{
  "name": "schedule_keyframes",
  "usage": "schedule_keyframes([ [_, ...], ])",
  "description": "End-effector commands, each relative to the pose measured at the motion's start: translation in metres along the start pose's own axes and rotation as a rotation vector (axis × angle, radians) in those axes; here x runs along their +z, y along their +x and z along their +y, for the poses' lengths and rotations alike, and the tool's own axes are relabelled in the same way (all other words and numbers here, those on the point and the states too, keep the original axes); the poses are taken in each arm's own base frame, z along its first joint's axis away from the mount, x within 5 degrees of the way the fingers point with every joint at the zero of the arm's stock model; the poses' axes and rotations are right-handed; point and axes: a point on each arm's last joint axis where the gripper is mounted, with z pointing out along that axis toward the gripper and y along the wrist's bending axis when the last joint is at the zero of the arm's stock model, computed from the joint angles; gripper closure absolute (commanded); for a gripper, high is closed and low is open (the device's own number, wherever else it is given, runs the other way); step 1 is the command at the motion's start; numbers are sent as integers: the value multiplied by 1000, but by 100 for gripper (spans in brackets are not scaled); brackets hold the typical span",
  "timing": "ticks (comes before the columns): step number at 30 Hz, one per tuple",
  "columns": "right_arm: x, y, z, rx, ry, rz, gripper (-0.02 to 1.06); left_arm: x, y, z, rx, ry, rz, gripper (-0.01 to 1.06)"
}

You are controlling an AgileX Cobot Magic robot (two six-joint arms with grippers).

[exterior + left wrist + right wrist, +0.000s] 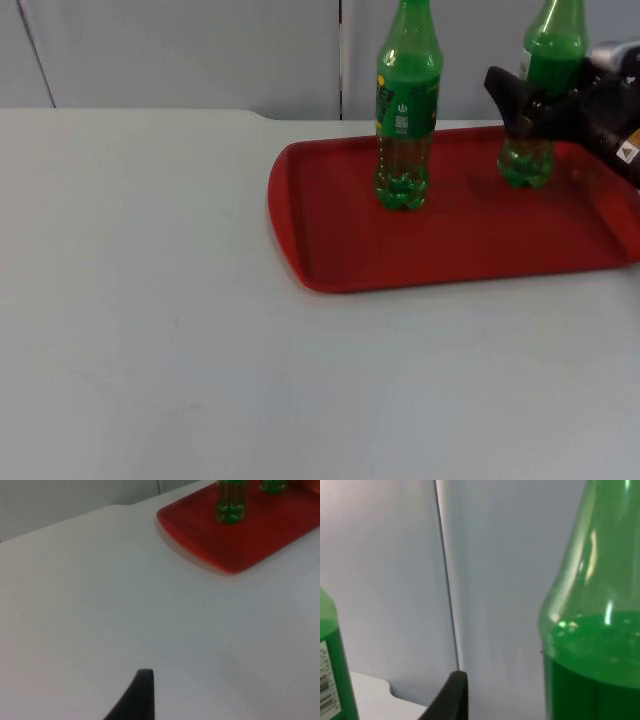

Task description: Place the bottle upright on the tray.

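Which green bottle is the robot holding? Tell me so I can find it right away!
Find the red tray on the white table. Two green bottles stand upright on it. The held bottle is nearer the right arm, with the black right gripper around its middle; the other bottle stands free, showing its label.

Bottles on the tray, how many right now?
2. One green bottle stands upright near the middle of the red tray. The second bottle stands upright farther to the right in the top view, with the right gripper at its body.

Top view looks down on the table; both wrist views share its red tray bottles.
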Motion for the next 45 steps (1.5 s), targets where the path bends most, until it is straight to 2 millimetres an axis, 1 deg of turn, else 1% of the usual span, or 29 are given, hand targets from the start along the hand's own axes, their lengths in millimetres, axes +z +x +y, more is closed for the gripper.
schedule_keyframes([
  [1,-1,-3,-3,-14,-16,-6,-1,0,1,1,8,-5,3,0],
  [6,-4,-4,-9,-1,-23,0,-1,0,1,1,8,-5,3,0],
  [8,-4,-12,-9,-14,-40,-3,-1,0,1,1,8,-5,3,0],
  [10,-4,-14,-10,-27,-22,48,-1,0,1,1,8,-5,3,0],
  [11,-4,-16,-10,-28,-18,46,-1,0,1,1,8,-5,3,0],
  [13,-4,-18,-10,-27,-22,48,-1,0,1,1,8,-5,3,0],
  [15,-4,-19,-6,-17,-69,63,-1,0,1,1,8,-5,3,0],
  [19,-4,-16,-1,-19,-116,98,-1,0,1,1,8,-5,3,0],
  [21,-6,-17,-5,10,-109,101,-1,0,1,1,8,-5,3,0],
  [24,-7,-19,-8,1,-109,113,-1,0,1,1,8,-5,3,0],
  [26,-8,-23,-14,-24,-91,155,-1,0,1,1,8,-5,3,0],
  [29,-9,-34,-12,-51,-106,203,-1,0,1,1,8,-5,1,0],
  [30,-9,-34,-12,-51,-106,203,-1,0,1,1,8,-5,1,0],
  [32,-13,-40,-10,-49,-97,218,-1,0,1,1,8,-5,1,0],
  [33,-16,-42,-10,-42,-76,254,-1,0,1,1,8,-5,1,0],
  [34,-19,-43,-10,-40,-49,311,-1,0,1,1,8,-5,1,0],
  [35,-19,-43,-10,-40,-49,311,-1,0,1,1,8,-5,1,0],
  [38,-32,-43,-7,-5,-6,406,-1,0,1,0,7,-3,1,0],
  [41,-41,-46,0,49,-9,436,-1,0,1,0,7,-3,1,0],
  [42,-46,-49,6,91,-39,485,-1,0,1,0,7,-3,1,0],
  [43,-49,-52,10,82,-76,535,-1,0,1,0,7,-3,1,0],
  [44,-52,-55,13,94,-84,573,-1,0,1,0,7,-3,1,0],
  [45,-52,-55,13,94,-84,573,-1,0,1,0,7,-3,1,0],
])
